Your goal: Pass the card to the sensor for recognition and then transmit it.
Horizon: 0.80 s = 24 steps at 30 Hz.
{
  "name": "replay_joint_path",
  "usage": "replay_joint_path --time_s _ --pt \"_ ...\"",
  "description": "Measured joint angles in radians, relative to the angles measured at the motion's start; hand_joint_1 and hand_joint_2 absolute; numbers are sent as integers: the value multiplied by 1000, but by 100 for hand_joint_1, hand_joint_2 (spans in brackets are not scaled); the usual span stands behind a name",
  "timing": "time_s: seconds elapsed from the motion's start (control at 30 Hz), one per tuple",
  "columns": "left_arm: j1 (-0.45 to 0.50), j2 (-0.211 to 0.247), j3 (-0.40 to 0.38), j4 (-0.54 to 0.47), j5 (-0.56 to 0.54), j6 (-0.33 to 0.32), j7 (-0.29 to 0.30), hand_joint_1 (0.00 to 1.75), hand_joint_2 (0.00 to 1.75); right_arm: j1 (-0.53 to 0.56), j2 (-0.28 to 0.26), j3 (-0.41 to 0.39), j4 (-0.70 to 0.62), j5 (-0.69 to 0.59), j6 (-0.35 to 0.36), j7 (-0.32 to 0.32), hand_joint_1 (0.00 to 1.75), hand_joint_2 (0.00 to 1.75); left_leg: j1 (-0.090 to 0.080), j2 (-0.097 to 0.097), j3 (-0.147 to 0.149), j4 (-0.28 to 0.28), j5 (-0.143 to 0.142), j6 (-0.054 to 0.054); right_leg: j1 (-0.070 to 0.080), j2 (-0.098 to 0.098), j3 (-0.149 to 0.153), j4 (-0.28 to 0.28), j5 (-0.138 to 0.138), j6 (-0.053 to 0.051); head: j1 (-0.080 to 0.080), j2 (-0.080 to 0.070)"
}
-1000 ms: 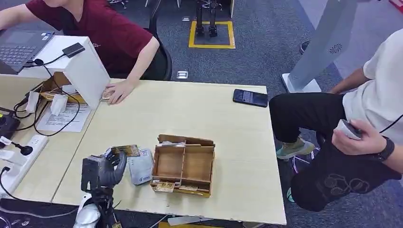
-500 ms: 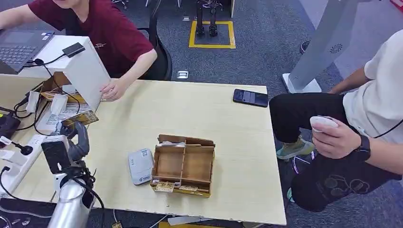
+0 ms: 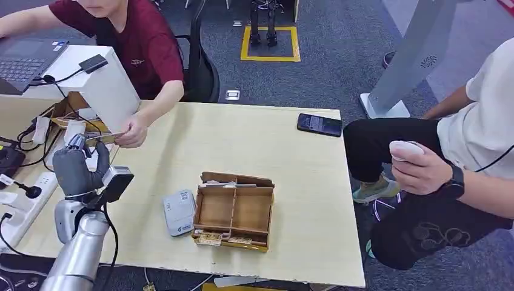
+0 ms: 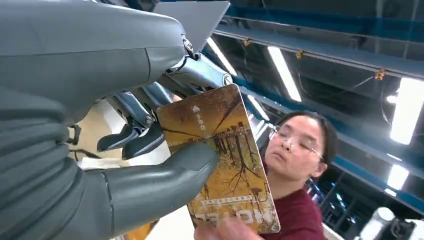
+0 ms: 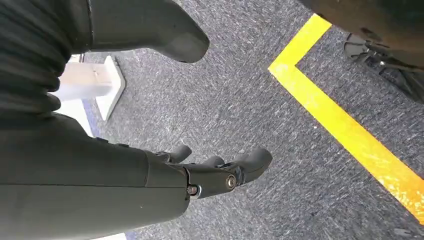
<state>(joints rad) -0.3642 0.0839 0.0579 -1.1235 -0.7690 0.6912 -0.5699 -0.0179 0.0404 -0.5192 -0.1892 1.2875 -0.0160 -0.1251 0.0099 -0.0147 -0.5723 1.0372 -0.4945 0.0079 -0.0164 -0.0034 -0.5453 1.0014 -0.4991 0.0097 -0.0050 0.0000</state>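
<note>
At the left of the head view, the left hand [image 3: 77, 170] is raised over the left edge of the worktop [image 3: 242, 139] and holds the card [image 3: 104, 139] up at its fingertips. A person's hand [image 3: 132, 131] in the upper left of the frame touches the card's far end. In the left wrist view the card [image 4: 220, 160] is yellow-brown with a tree picture, pinched between the thick thumb [image 4: 165, 172] and the darker fingers, with a fingertip of the person touching its free end. The white sensor [image 3: 179, 211] lies flat low in the centre of the head view, just left of the wooden box [image 3: 235, 211]. A phone [image 3: 319, 125] lies at the worktop's upper right. The right hand [image 5: 220, 172] hangs over grey carpet with its fingers apart, holding nothing.
</note>
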Motion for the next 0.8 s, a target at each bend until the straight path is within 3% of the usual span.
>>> replay_joint_path --time_s 0.37,0.4,0.5,0.6,0.7,0.8 --pt "-28 -11 23 45 3 0 6 175 175 0 0 2 0 0 8 8 0 175 0 0 0 0 0 0 0 0 0 0 0 0 0 0" --pt "-29 -11 23 47 3 0 6 0 175 0 0 2 0 0 8 8 0 175 0 0 0 0 0 0 0 1 0 0 0 0 0 0" --pt "-33 -11 23 58 39 0 5 0 175 0 0 2 0 0 8 8 0 175 0 0 0 0 0 0 0 1 -1 0 0 0 0 0" --pt "-33 -9 16 62 150 -9 8 0 175 0 0 2 0 -2 5 6 0 175 0 0 0 0 0 0 0 1 -1 0 0 0 0 0" --pt "-26 -8 -5 55 291 -101 50 0 175 0 0 2 0 -14 -2 6 0 175 0 0 0 0 0 0 0 1 -1 0 0 0 0 0" --pt "29 1 -68 -26 349 -241 43 0 175 2 0 0 1 -22 -4 6 0 175 0 0 -1 0 0 0 0 1 0 0 0 0 0 0"
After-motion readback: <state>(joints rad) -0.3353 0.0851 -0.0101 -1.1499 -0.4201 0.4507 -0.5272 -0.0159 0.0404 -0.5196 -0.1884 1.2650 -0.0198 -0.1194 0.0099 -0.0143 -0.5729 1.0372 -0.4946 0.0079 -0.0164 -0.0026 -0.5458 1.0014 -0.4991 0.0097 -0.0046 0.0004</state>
